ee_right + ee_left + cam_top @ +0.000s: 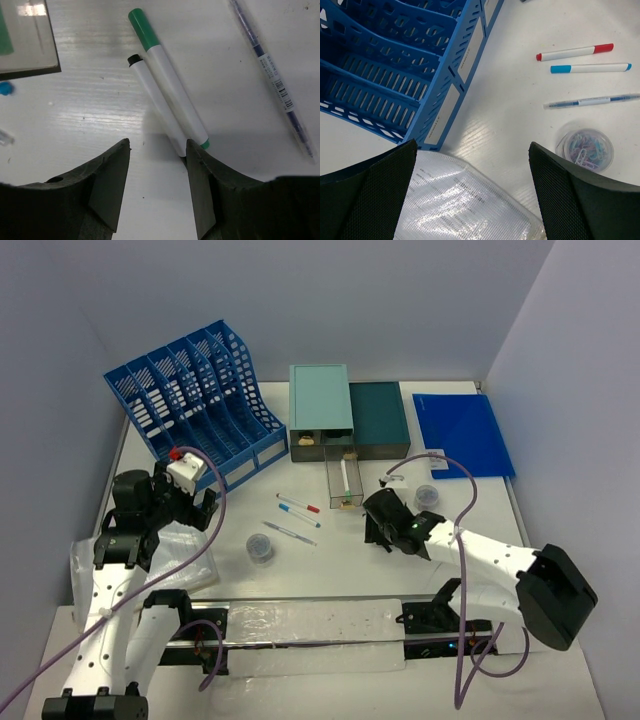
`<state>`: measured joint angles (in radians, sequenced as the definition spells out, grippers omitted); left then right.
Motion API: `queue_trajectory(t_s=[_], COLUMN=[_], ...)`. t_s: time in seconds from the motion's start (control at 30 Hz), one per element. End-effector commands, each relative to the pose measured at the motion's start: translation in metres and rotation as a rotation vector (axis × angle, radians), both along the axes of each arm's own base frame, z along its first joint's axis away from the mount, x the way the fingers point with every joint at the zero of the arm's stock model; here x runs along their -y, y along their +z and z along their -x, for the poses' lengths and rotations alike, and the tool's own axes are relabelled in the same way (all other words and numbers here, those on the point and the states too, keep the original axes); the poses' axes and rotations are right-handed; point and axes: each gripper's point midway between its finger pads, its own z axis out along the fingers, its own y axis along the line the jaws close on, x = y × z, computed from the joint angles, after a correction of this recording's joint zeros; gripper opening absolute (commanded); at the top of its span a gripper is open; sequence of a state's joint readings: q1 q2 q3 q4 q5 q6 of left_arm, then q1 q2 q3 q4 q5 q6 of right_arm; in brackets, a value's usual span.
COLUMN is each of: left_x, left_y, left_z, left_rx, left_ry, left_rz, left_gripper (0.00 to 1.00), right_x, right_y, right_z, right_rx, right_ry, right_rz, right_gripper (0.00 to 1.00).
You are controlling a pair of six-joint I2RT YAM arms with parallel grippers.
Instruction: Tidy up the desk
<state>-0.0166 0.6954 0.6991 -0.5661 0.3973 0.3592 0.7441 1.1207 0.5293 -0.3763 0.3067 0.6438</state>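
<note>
The white desk point(340, 570) carries loose stationery. My right gripper point(378, 522) hovers low beside the open drawer point(345, 483). Seen from the right wrist, this gripper point(159, 145) is open with bare desk point(90, 115) between its fingers. A green-capped marker point(172, 80) and a black-capped marker point(155, 105) lie side by side, their near ends at the right fingertip point(197, 160). My left gripper point(195, 505) is wide open in front of the blue file rack point(195, 405). In its own view the left gripper point(472, 145) hangs over a clear plastic sleeve point(460, 200).
A red marker point(575, 51), a blue marker point(590, 68) and a thin pen point(592, 101) lie mid-desk beside a tub of paperclips point(585, 149). Teal drawer boxes point(322, 400) and a blue folder point(462, 433) sit at the back. A second tub point(427, 496) stands right of the drawer. Another blue pen point(272, 75) lies nearby.
</note>
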Motion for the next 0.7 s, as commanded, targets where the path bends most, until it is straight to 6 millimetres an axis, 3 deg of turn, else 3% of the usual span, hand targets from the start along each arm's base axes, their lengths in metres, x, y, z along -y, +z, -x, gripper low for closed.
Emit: queue_trajectory(t_s=[0.0, 0.47, 0.67], left_x=[-0.004, -0.005, -0.006], left_y=[-0.001, -0.001, 0.001], left_z=[0.003, -0.001, -0.003], left_rx=[0.017, 0.019, 0.030], left_ry=[0.015, 0.029, 0.041], left_rz=[-0.012, -0.010, -0.011], left_gripper=[0.99, 0.99, 0.99], right_x=[-0.007, -0.009, -0.005], right_y=[0.010, -0.010, -0.026], right_z=[-0.024, -0.028, -0.012], right_rx=[0.059, 0.002, -0.046], right_ry=[-0.053, -0.052, -0.064], right_rz=[-0.034, 0.000, -0.011], right_gripper=[0.55, 0.49, 0.40])
